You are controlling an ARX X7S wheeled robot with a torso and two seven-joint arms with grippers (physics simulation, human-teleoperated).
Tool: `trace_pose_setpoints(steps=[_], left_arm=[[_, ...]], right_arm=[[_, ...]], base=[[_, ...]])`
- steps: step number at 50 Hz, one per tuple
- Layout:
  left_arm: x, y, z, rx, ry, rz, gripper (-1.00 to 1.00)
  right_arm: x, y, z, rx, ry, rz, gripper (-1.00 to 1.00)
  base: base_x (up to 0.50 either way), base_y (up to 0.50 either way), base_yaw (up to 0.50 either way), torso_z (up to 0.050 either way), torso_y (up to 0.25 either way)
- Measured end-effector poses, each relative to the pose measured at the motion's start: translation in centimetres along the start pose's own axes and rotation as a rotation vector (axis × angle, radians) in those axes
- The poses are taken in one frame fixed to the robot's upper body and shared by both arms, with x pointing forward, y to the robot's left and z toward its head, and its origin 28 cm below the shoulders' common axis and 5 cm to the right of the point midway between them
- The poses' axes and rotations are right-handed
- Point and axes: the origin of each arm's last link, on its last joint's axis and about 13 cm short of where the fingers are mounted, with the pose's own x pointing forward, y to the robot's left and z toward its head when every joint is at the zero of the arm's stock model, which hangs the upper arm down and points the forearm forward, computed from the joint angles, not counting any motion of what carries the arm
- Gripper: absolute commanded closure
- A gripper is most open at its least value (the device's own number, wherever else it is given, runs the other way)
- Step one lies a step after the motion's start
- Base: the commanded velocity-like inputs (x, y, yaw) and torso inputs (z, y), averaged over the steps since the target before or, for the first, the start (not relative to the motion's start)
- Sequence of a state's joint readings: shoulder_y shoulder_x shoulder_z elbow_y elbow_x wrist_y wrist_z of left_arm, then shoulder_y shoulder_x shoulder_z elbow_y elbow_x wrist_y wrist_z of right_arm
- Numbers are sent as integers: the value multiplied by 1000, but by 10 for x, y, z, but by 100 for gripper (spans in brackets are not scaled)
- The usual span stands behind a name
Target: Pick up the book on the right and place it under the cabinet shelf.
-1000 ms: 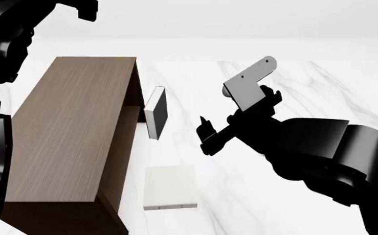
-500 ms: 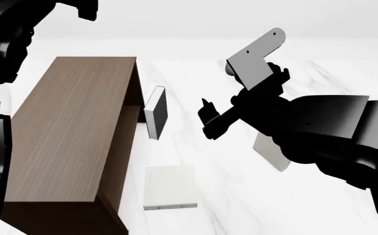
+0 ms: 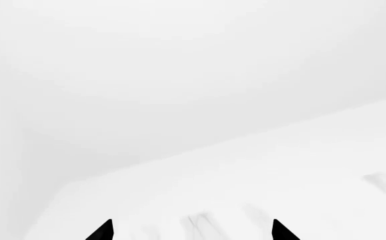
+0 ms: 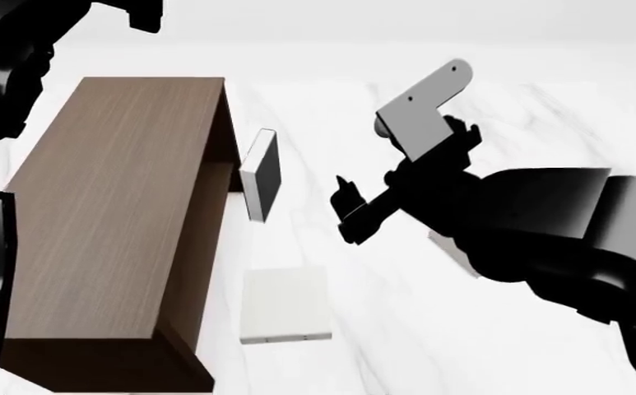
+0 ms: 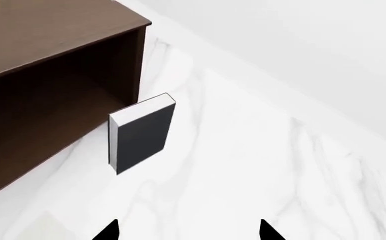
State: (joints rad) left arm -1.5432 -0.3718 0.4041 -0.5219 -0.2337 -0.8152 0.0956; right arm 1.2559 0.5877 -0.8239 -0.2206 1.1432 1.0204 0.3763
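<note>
White thin square book (image 4: 451, 250) lies flat on the pale marble counter (image 4: 537, 115), mostly hidden under the right arm, so swing the open, empty right claw (image 4: 347, 214) over its edge & squeeze slow.

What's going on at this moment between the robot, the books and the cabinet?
Nothing is held. The right gripper hovers open above the marble table, facing the black-faced book that stands upright beside the open side of the brown cabinet. An off-white book lies flat in front of the cabinet, untouched. Another pale book lies mostly hidden under the right arm. The left gripper is open too, off to the side.
</note>
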Motion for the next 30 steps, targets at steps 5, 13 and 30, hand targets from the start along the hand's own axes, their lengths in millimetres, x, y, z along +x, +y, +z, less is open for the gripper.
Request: trace_pose_setpoints(steps=[5,13,30], left_arm=[[0,0,0,0,1,-1,-100],[0,0,0,-2,2,-2,-100],[0,1,0,-2,3,-1,-100]], right_arm=[[1,1,-1,1,6,5,-100],[1,2,-3,3,12,11,-100],[2,4,-5,6,19,21,-100]], base=[[0,0,0,0,-109],[0,0,0,0,-109],[0,0,0,0,-108]])
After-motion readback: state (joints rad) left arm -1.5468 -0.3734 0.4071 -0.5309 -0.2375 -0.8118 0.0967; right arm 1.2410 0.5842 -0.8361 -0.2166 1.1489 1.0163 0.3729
